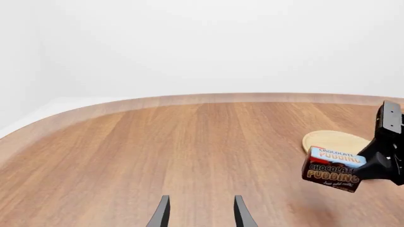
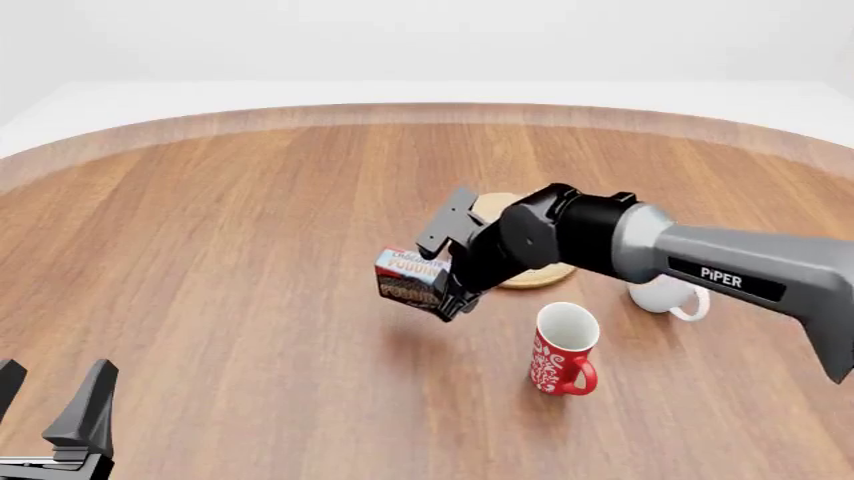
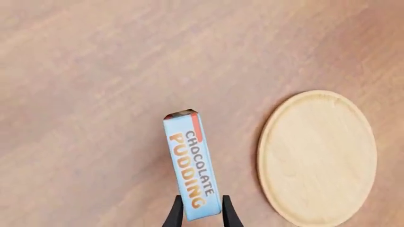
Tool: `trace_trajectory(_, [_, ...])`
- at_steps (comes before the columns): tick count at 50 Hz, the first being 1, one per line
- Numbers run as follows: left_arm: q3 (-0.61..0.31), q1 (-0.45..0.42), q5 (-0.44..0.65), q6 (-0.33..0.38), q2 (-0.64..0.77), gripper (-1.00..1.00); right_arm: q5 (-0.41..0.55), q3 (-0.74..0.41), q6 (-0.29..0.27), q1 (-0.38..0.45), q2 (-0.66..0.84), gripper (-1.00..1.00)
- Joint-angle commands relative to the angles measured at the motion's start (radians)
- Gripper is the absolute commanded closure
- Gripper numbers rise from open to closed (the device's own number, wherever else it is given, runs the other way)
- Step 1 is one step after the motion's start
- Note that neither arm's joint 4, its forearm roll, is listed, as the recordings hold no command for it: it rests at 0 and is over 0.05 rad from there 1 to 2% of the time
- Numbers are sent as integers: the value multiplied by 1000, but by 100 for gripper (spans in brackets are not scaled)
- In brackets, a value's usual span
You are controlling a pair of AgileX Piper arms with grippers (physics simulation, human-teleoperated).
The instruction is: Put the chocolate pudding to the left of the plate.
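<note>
The right gripper (image 3: 198,215) was closed tight on the chocolate pudding (image 2: 411,279), pinching one end of the little box between its two fingers. The box hung in the air above the wooden table (image 2: 214,250), not touching it. In the front view it was just to the left of the plate (image 2: 501,208), with the right arm reaching across over part of the plate. The right wrist view showed the box's light-blue top and orange letters, with the round plate lying flat beside it and a strip of bare table between them.

A red patterned mug (image 2: 565,350) stood upright nearer the front, and a white mug (image 2: 663,296) sat behind the right arm, partly hidden.

The left gripper (image 1: 200,213) was down at the front left, well apart from everything. Its fingers were spread open and held nothing.
</note>
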Motion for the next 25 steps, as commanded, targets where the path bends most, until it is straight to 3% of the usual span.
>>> trace_trajectory(1, [0,0,0,0,0,-100,54,-15,15,-16,-53,100])
trace_trajectory(3, [0,0,0,0,0,-100,70,-39,32,-20,-49,100])
trace_trajectory(25, [0,0,0,0,0,-100,197,-346,-2,-62,86,100])
